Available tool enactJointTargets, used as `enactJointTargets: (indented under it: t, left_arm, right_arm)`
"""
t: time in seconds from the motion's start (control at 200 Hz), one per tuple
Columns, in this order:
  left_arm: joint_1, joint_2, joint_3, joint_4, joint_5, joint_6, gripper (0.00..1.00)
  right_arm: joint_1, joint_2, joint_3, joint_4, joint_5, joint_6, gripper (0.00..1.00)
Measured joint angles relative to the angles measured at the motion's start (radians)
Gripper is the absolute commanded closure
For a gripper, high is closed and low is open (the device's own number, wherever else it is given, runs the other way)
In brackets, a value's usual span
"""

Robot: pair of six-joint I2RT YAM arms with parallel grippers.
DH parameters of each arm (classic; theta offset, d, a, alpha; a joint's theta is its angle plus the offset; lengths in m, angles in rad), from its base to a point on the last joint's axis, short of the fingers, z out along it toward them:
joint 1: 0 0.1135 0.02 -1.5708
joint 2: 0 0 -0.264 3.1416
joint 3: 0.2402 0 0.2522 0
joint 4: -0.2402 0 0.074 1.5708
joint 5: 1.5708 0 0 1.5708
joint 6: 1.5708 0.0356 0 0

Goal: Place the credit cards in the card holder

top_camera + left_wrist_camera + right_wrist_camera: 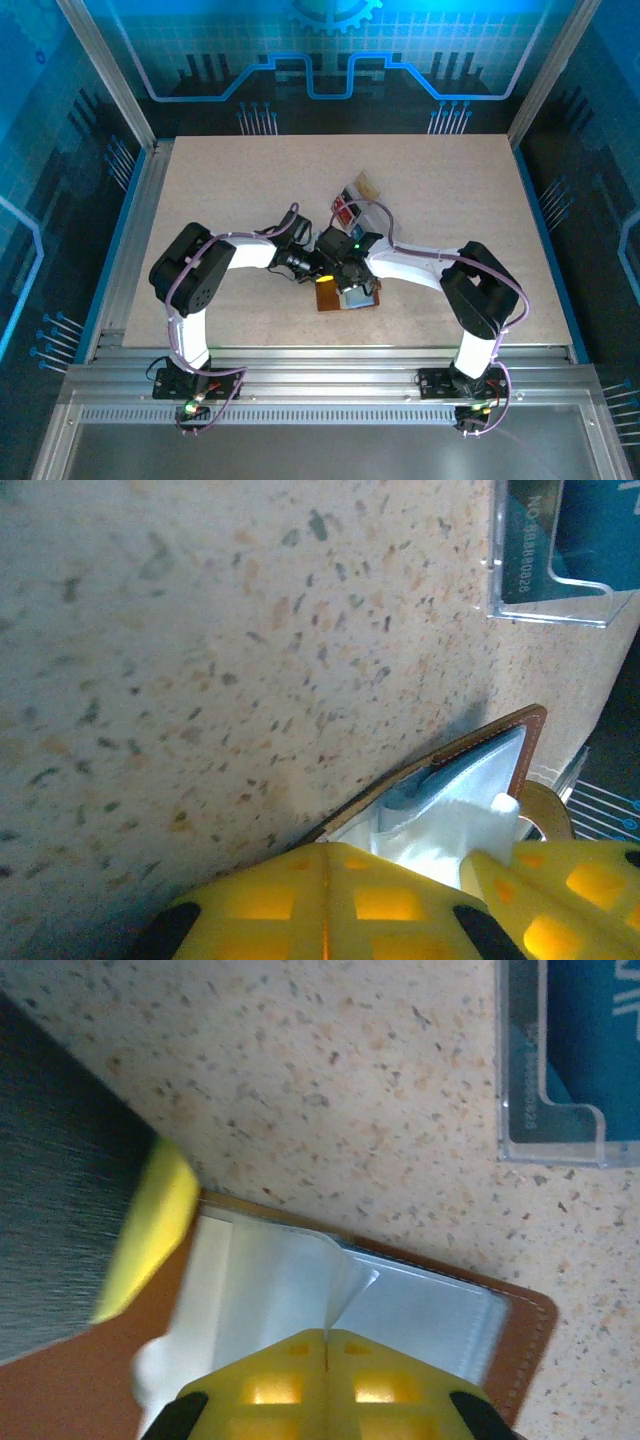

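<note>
Okay, both arms are huddled over the card holder (328, 296) in the middle of the tabletop (230, 180). It's lying open, near the clear tray (560, 1145). My left gripper (325, 880) has its fingers (260, 905) pressed together, seam shut, tips down at the holder's pale inner pockets (430, 1310). Whether they've nipped any of that lining, I can't tell. On the right gripper (327, 1350) the fingers are pressed together too, right where a lip of clear film (345, 1285) curls up off a pocket. It may be caught between them, but I can't say for sure.

Progress, as I read it: the holder is open, and that's the only part done. The credit cards (600, 1030) I can see sit in the tray, bright blue with pale numerals, and neither gripper carries one. From the left wrist one pocket shows a bluish tint, card or shadow, unclear. So the loading itself looks to lie ahead.

Surfaces now. The leather is brown and smooth, stitched around a rounded corner. The pockets are glossy, floppy and translucent. The tray is rigid and see-through with squared walls. The tabletop is pale and speckled.
</note>
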Motion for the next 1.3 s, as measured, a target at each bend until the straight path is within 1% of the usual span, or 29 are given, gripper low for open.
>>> enactJointTargets:
  t: [0.045,0.085,0.22,0.27,0.31,0.4,0.57,0.68,0.765,0.865,0.916,1.081,1.231,1.296]
  left_arm:
    - [0.000,0.002,-0.002,0.011,0.006,-0.008,0.94]
    - [0.000,0.003,-0.007,0.022,0.008,-0.011,0.94]
    - [0.003,0.002,-0.018,0.044,0.014,-0.031,0.93]
    - [0.003,0.000,-0.022,0.052,0.016,-0.036,0.91]
    - [0.003,0.000,-0.025,0.057,0.017,-0.039,0.89]
    - [0.005,-0.004,-0.031,0.075,0.025,-0.053,0.85]
    - [0.018,-0.018,-0.071,0.154,0.052,-0.090,0.77]
    - [0.042,-0.064,-0.126,0.177,0.061,-0.114,0.71]
    - [0.090,-0.117,-0.180,0.175,0.063,-0.137,0.65]
    - [0.152,-0.180,-0.219,0.171,0.061,-0.157,0.56]
    - [0.172,-0.212,-0.229,0.168,0.061,-0.163,0.54]
    - [0.179,-0.282,-0.230,0.164,0.059,-0.171,0.52]
    - [0.186,-0.347,-0.276,0.156,0.046,-0.188,0.51]
    - [0.195,-0.393,-0.308,0.137,0.029,-0.191,0.47]
  right_arm:
    - [0.000,0.000,0.005,0.002,-0.019,0.003,1.00]
    - [-0.001,0.000,0.006,0.008,-0.037,0.006,0.98]
    - [-0.003,0.000,0.006,0.045,-0.113,0.022,0.85]
    - [-0.003,0.000,0.006,0.061,-0.145,0.035,0.80]
    - [-0.005,0.000,0.004,0.081,-0.173,0.040,0.78]
    - [-0.010,0.000,-0.019,0.126,-0.232,0.061,0.71]
    - [-0.023,-0.006,-0.071,0.187,-0.293,0.084,0.66]
    - [-0.024,-0.014,-0.081,0.212,-0.317,0.094,0.63]
    - [-0.024,-0.020,-0.082,0.229,-0.328,0.097,0.60]
    - [-0.024,-0.029,-0.082,0.245,-0.341,0.097,0.58]
    - [-0.023,-0.032,-0.082,0.251,-0.344,0.097,0.58]
    - [-0.022,-0.032,-0.082,0.266,-0.359,0.097,0.57]
    - [-0.013,-0.032,-0.082,0.270,-0.363,0.097,0.56]
    - [0.003,-0.032,-0.079,0.269,-0.361,0.097,0.53]
